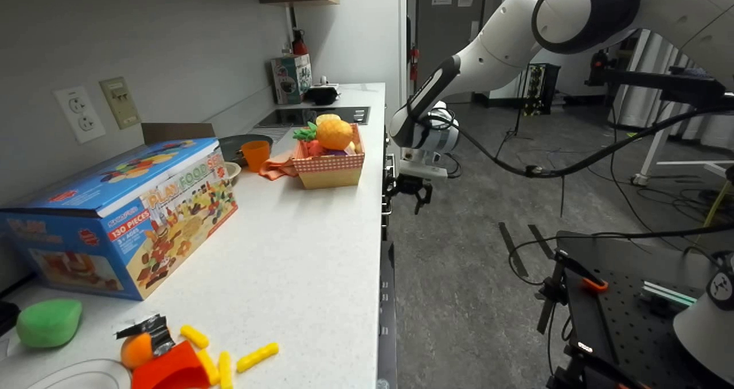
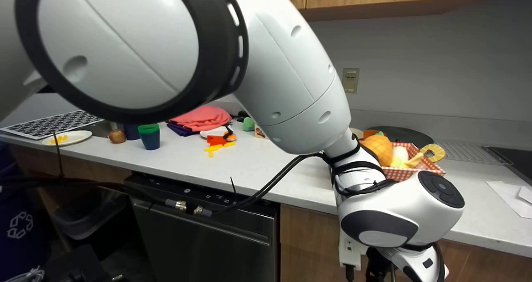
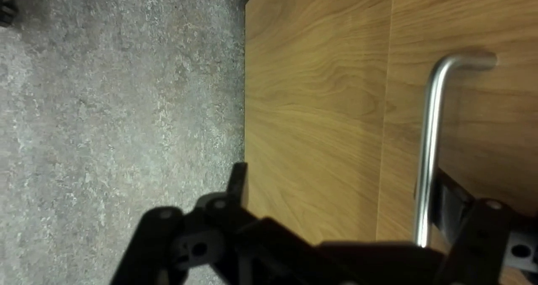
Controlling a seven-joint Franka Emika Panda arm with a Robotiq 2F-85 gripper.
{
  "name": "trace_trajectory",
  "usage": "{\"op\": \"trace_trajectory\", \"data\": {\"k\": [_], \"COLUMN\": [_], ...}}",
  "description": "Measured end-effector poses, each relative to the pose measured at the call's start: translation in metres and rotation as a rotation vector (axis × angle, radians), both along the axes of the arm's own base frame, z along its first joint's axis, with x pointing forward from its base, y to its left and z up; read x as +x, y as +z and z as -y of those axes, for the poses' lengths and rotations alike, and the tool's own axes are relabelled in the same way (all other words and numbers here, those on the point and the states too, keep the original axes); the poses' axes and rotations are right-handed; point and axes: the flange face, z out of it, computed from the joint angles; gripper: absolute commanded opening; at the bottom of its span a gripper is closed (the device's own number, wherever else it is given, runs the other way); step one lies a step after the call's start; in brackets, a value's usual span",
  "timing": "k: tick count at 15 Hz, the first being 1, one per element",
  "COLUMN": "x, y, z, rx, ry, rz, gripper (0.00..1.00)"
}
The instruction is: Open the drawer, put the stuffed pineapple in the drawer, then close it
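A wooden drawer front (image 3: 470,121) with a metal bar handle (image 3: 429,138) shows in the wrist view. It looks shut, and its inside is hidden. My gripper (image 3: 339,171) is open, with one finger behind the handle and the other far to the left over the floor. The handle is between the fingers, close to the right one. In an exterior view the gripper (image 1: 408,194) is low beside the counter front. The stuffed pineapple (image 1: 334,134) lies on top of the checked basket (image 1: 330,165) on the counter. It also shows, with its green top, in an exterior view (image 2: 377,148).
The white counter (image 1: 298,251) edge runs above the gripper. A play food box (image 1: 166,205), a green ball (image 1: 49,323) and orange-and-yellow toys (image 1: 178,366) stand on it. A dishwasher (image 2: 203,236) is beside the wooden cabinet. Cables (image 1: 533,172) hang along the arm.
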Motion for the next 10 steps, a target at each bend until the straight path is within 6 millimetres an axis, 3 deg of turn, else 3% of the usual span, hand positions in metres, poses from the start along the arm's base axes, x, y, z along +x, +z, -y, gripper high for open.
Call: {"op": "trace_trajectory", "data": {"k": [6, 10], "x": [-0.009, -0.03], "y": [0.003, 0.003], "z": [0.002, 0.009], "rx": [0.004, 0.007], "ry": [-0.049, -0.056], "rz": [-0.049, -0.051], "gripper": [1.0, 1.0]}}
